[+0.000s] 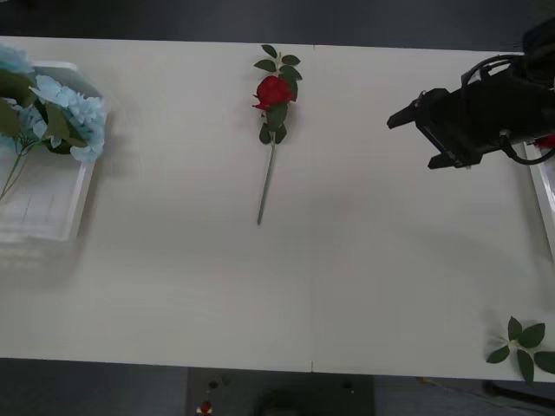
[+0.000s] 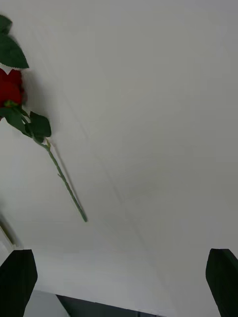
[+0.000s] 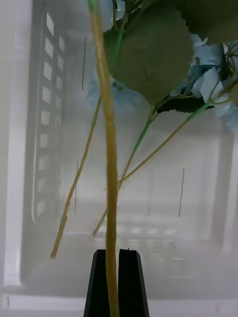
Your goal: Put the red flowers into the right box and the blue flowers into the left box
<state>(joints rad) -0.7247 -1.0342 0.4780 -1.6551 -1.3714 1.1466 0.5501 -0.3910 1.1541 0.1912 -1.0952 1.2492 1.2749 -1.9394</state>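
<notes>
A red flower [image 1: 274,91] lies on the white table at the far middle, its stem pointing toward me; it is also the red flower [image 2: 10,89] at the edge of the right wrist view. My right gripper [image 1: 414,141] hovers open and empty to its right, black fingers [image 2: 19,277] wide apart. Blue flowers [image 1: 65,113] rest in and over the left box [image 1: 43,221]. My left gripper [image 3: 113,252] is shut on a blue flower stem [image 3: 110,148] above the left box's slotted wall [image 3: 47,124]. The right box [image 1: 543,191] shows as a thin rim at the right edge.
A loose green leaf sprig [image 1: 523,345] lies at the table's near right corner. A small red patch [image 1: 546,141] shows behind the right arm near the right box. More blue petals and leaves [image 3: 208,74] hang over the bin.
</notes>
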